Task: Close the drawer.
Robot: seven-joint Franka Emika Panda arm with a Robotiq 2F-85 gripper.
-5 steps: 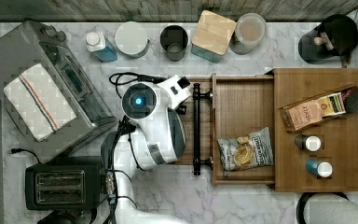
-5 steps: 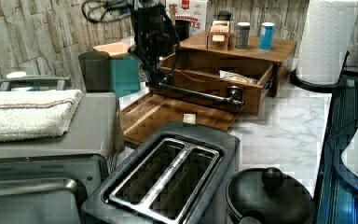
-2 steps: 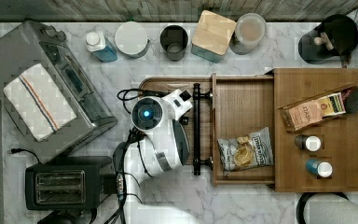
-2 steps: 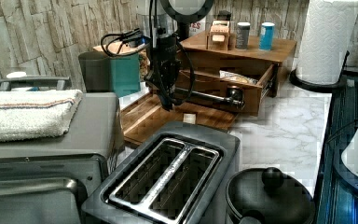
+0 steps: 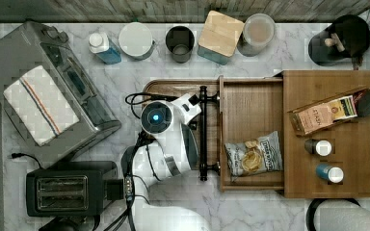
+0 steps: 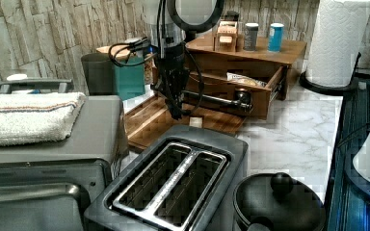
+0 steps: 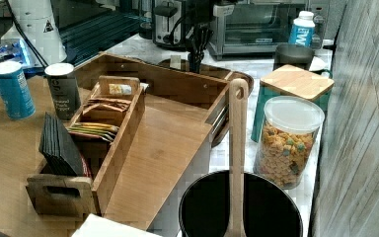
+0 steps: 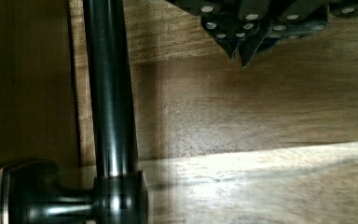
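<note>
The drawer stands pulled out of the cabinet toward the top view's left, with a chip bag lying in it. Its long black bar handle crosses the front over a darker wooden tray. My gripper points down on the tray side of the handle, close beside it and not around it. In the wrist view the fingertips are pressed together, shut on nothing, with the handle off to one side over the tray's wood. From the right view, the gripper stands just beyond the drawer front.
The cabinet top carries a tea box and two jars. A toaster and a toaster oven sit on the top view's left. Canisters line the back wall. A paper towel roll stands beside the cabinet.
The arm has come down and moved toward the drawer's handle, so the gripper now sits low over the tray beside the bar. The drawer itself has not moved.
</note>
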